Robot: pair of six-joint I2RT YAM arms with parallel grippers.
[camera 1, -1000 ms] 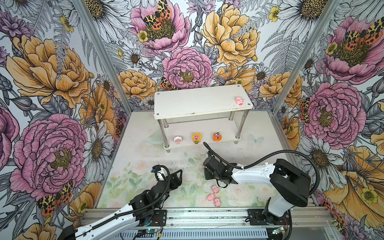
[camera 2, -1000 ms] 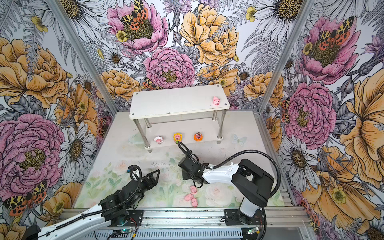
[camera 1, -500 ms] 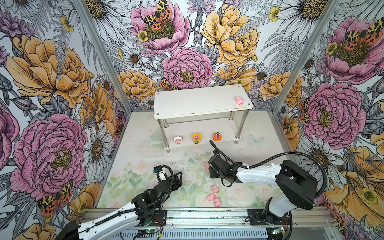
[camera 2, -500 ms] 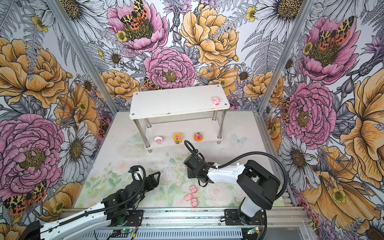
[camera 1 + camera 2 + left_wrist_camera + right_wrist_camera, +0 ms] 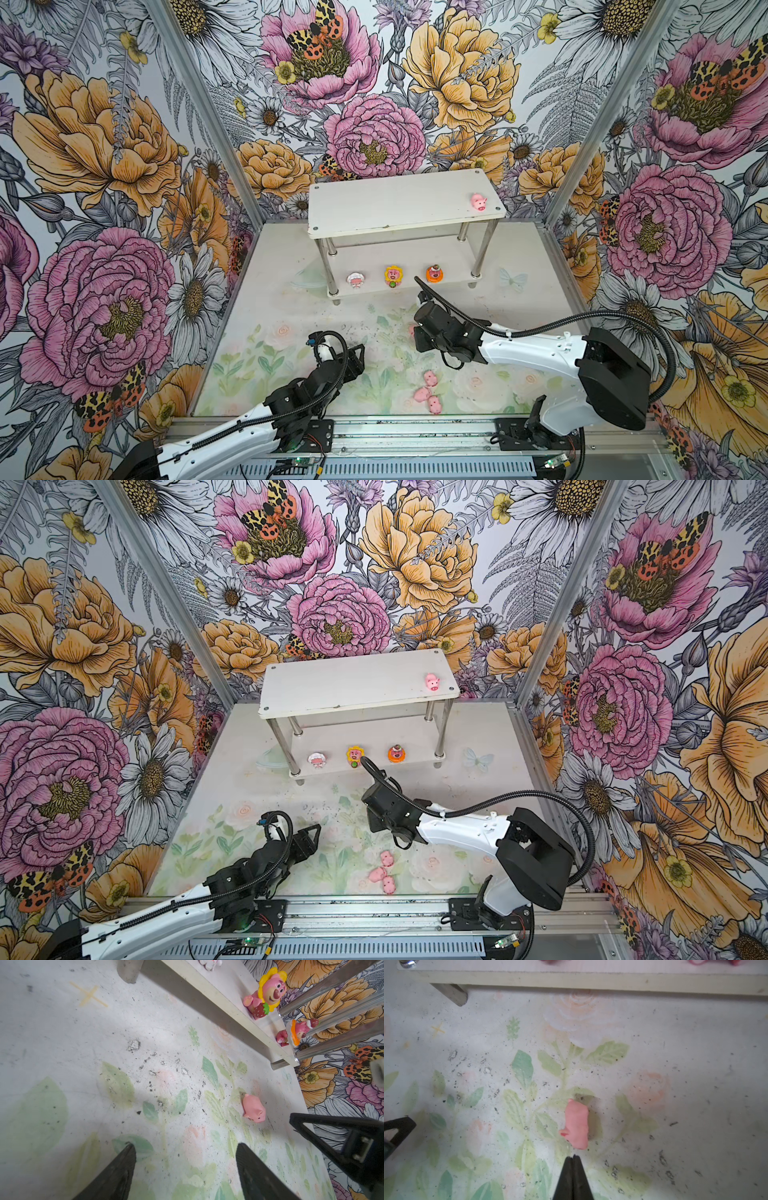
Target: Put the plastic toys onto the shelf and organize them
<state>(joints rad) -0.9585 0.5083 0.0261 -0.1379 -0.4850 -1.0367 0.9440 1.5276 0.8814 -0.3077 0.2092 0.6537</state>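
Pink pig (image 5: 576,1124) is lying on the bench (image 5: 695,1053) just ahead of the right end effector (image 5: 572,1157), which is sitting closed and empty; the left end effector (image 5: 185,1147) is standing open nearby.

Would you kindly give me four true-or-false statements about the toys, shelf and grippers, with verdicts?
1. A small pink plastic pig sits on top of the white two-tier shelf. True.
2. The right gripper grips a pig. False: it is shut empty; the loose pink pig lies on the floral mat beyond its tips.
3. Three pig-faced figures stand on the lower tier. True.
4. The left gripper is shut. False: its jaws stand open, empty.
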